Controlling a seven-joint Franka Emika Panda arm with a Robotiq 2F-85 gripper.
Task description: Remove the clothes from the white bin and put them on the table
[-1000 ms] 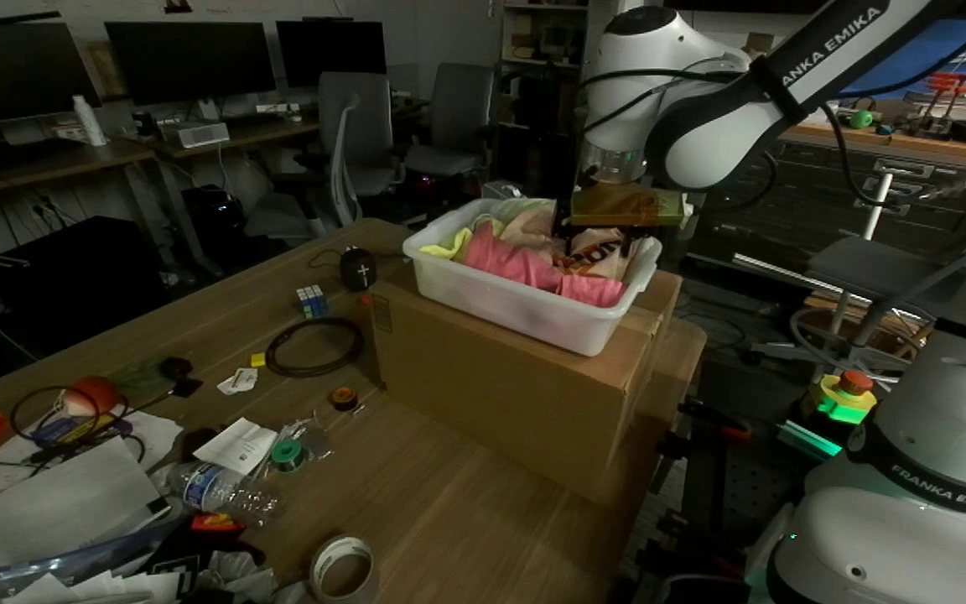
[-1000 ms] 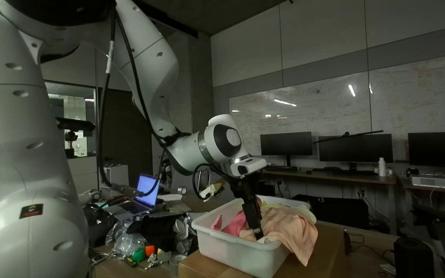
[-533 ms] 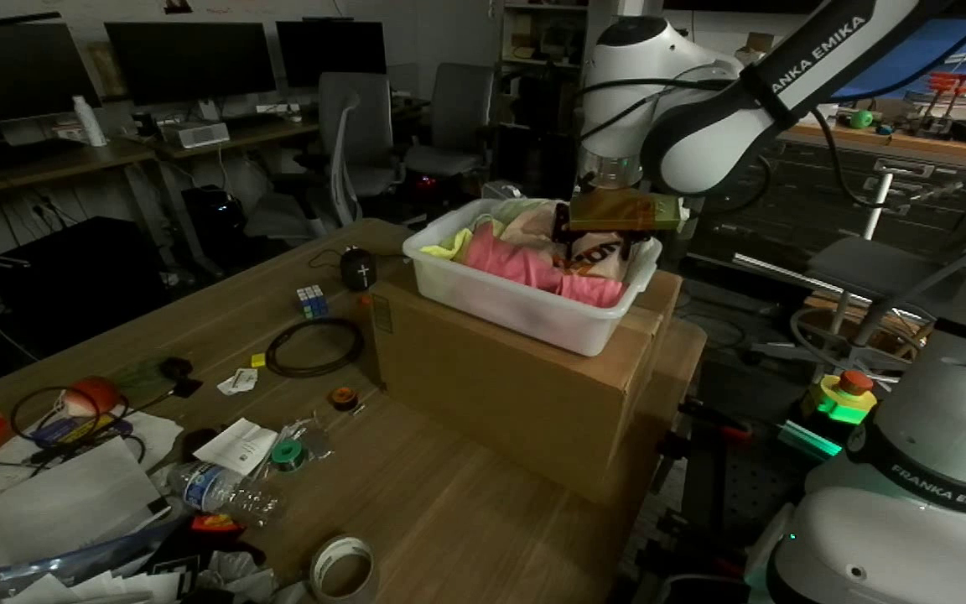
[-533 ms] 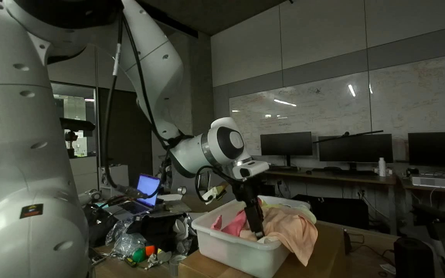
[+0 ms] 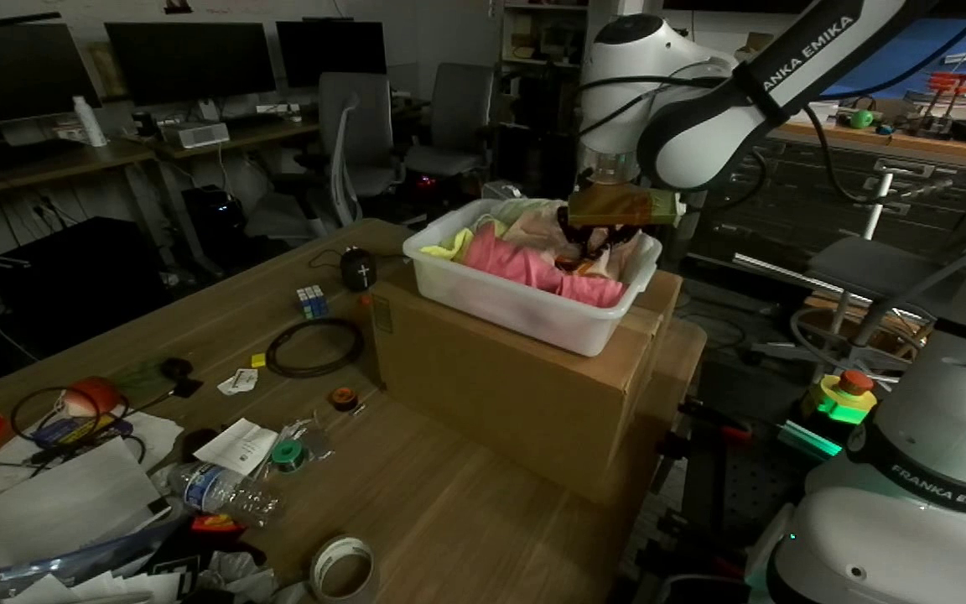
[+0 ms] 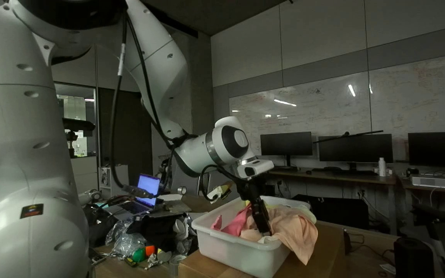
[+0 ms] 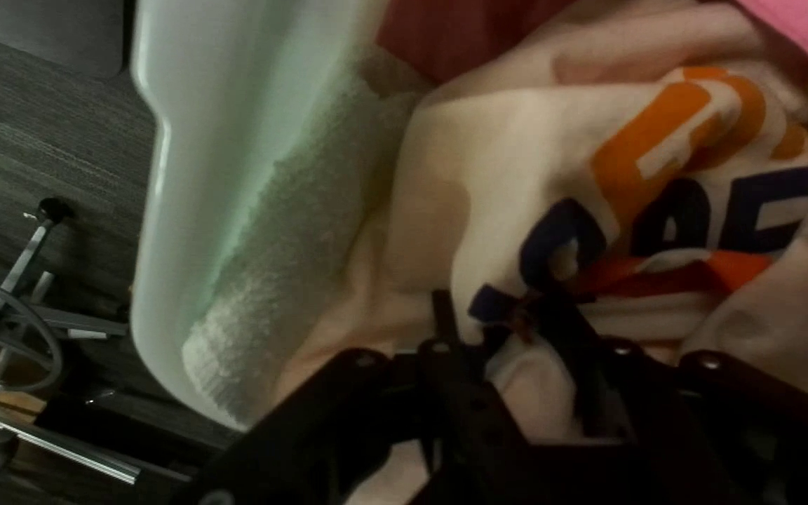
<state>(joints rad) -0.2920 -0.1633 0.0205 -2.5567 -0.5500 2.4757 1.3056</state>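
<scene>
One table (image 5: 466, 520), one cardboard box (image 5: 491, 394), one white bin (image 5: 504, 306), several clothes (image 5: 533, 231)

The lower left and centre of an exterior view are filled by the table; at the centre the cardboard box is set on it, topped by the white bin. The clothes are piled inside the bin. Low and right of centre in an exterior view, cream cloth (image 6: 294, 231) is draped over the rim. Pink cloth (image 5: 508, 256) is heaped beside it, and whitish cloth (image 7: 292, 231) is laid along the bin's wall, left of centre in the wrist view. Among the cream cloth the gripper (image 7: 502, 315) is set; a fold is seen between its partly spread fingers, but whether it is pinched cannot be told.
</scene>
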